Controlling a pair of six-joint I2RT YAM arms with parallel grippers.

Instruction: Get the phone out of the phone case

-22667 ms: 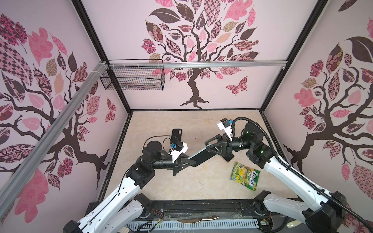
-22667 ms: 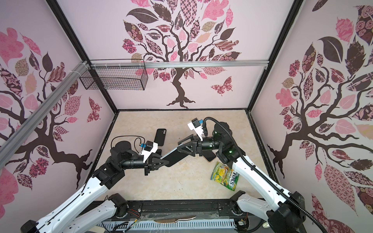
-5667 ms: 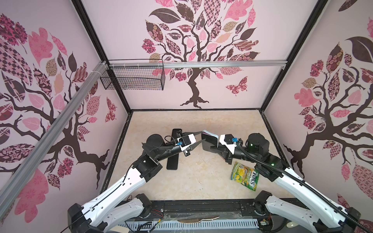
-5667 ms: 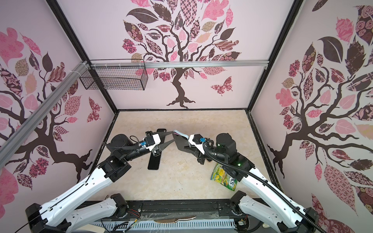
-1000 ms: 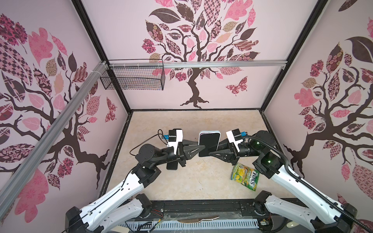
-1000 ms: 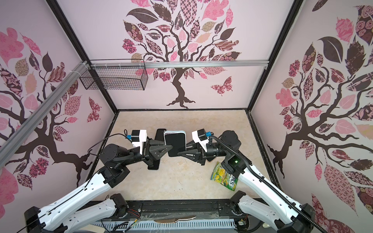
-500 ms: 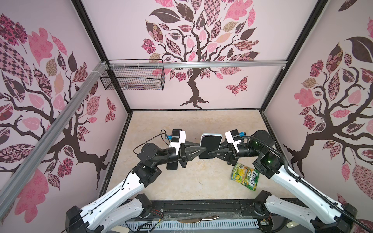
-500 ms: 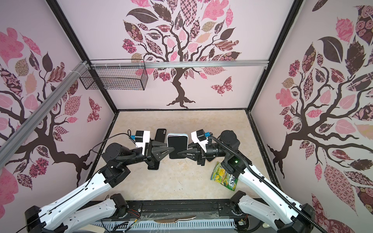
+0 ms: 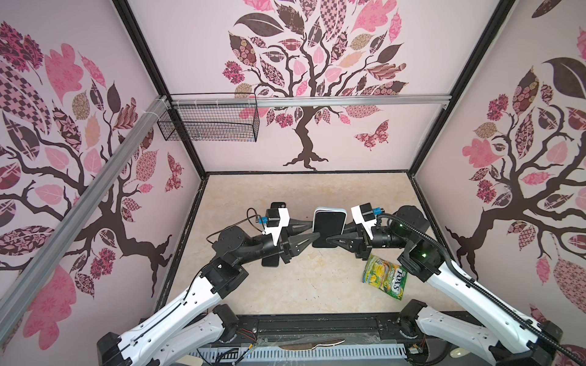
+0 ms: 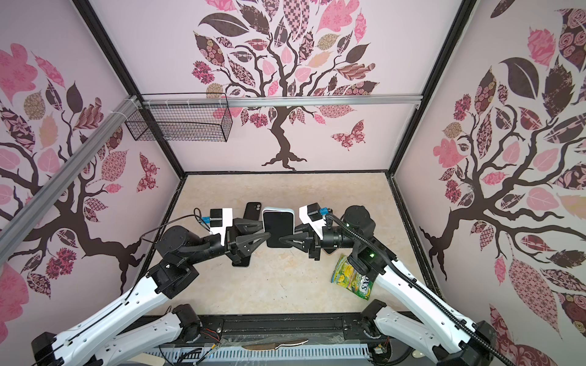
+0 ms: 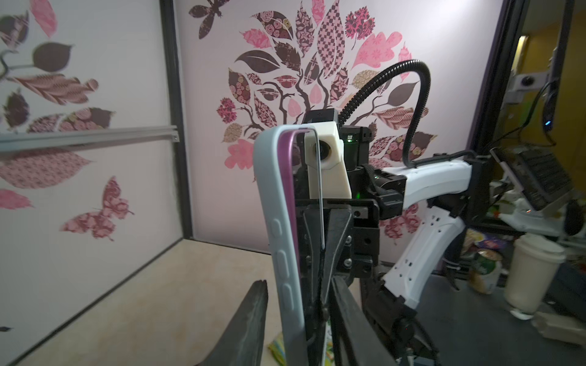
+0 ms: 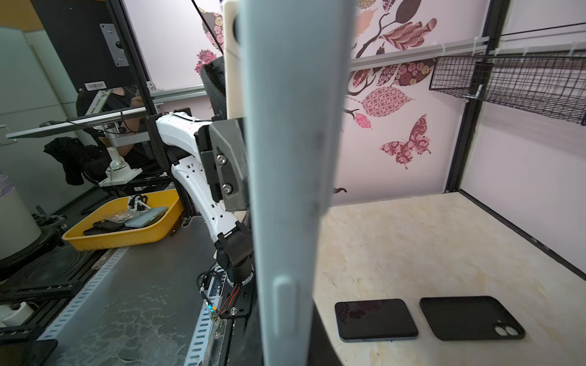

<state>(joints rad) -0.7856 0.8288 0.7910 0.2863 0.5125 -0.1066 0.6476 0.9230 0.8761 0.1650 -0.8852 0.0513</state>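
Phone (image 9: 328, 226) in pale case (image 9: 328, 209), aloft, long axis crosswise to both grippers; right gripper (image 9: 329, 237) pinched shut on case rim; left gripper (image 9: 312, 230) half-open astride opposite edge.

White arms, black joints
Left arm (image 9: 196, 291) and right arm (image 9: 459, 285) each carry white camera blocks (image 9: 279, 218); right adds a ribbed black hose (image 11: 409, 63), green LED (image 9: 423, 254).

Both top views are lit brightly and evenly from above, and only faint, soft shadows are cast on the worktop (image 9: 301, 196). Strong wide-angle stretching is seen toward the frame edges. In the right wrist view the pale phone case (image 12: 291, 158) is rendered close and blurred. The left of the left wrist view is smeared.
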